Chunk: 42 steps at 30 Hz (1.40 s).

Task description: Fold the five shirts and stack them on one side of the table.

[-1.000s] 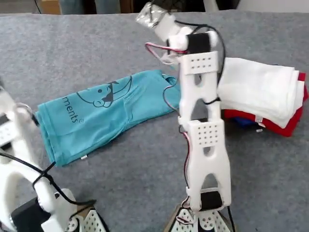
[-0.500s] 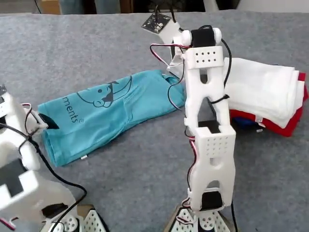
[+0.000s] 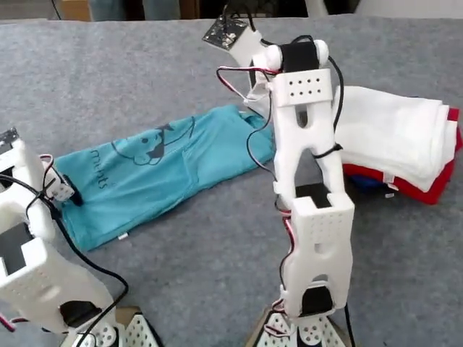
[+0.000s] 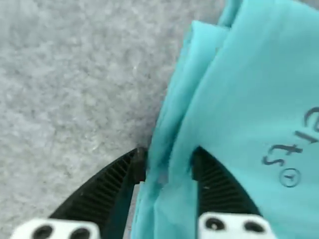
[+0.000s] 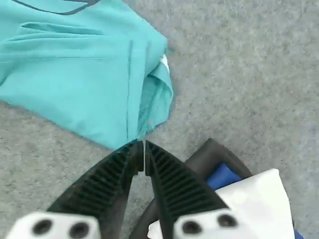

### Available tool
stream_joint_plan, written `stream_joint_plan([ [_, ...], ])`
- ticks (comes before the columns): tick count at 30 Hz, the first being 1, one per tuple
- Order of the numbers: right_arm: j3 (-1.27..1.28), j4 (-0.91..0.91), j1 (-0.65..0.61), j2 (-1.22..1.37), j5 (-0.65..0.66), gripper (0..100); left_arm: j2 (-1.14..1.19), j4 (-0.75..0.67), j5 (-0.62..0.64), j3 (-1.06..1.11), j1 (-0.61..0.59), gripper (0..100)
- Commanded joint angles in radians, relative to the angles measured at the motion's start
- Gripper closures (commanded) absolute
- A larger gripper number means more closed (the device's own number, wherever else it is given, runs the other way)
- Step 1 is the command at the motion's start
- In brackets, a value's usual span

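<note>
A teal shirt [image 3: 166, 163], folded lengthwise, lies slanted across the middle-left of the grey table [image 3: 217, 246]. My left gripper [image 3: 65, 189] is down at the shirt's left end. In the left wrist view this gripper [image 4: 167, 164] is open, with a bunched fold of the teal shirt [image 4: 239, 99] between its black fingers. My right gripper [image 5: 143, 144] is shut and empty, its tips just off the other end of the teal shirt [image 5: 75, 74]. A stack of folded shirts [image 3: 391, 134], white on top of red and blue, sits at the right.
The right arm [image 3: 307, 181] stands tall over the table's middle and hides the gap between the teal shirt and the stack. In the right wrist view the white and blue shirts of the stack [image 5: 234, 199] lie close beside the gripper. Bare table stretches along the front and far left.
The left arm has come down onto the shirt's left end. The shirt's left part has shifted a little. The right arm's wrist has turned slightly.
</note>
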Motion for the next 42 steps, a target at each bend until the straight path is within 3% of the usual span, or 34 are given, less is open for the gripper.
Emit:
stream_joint_plan([
  [1, 0.001, 0.005, -0.009, -0.07, -0.008, 98.3, 0.0, -0.012, -0.003, -0.004, -0.015, 92],
  [7, 0.001, 0.005, -0.008, -0.07, -0.008, 98.3, -0.002, -0.003, -0.104, -0.03, -0.031, 96],
  [15, -0.007, 0.005, -0.006, -0.07, -0.008, 98.3, 0.006, 0.121, -0.189, -0.242, -0.225, 97],
  [20, 0.045, 0.006, 0.028, -0.07, -0.057, 98.3, -0.002, 0.163, -0.241, -0.331, -0.222, 97],
  [25, 0.058, 0.006, 0.084, -0.071, -0.077, 98.3, 0.0, 0.336, -0.224, -0.452, -0.111, 97],
  [31, 0.13, 0.006, 0.144, -0.142, -0.12, 98.3, 0.006, 0.356, -0.043, -0.476, 0.154, 97],
  [34, 0.208, 0.005, 0.143, -0.183, -0.12, 98.3, 0.008, 0.347, 0.029, -0.484, 0.297, 97],
  [42, 0.286, 0.003, 0.138, -0.188, -0.127, 98.3, 0.009, 0.153, 0.196, -0.45, 0.578, 97],
])
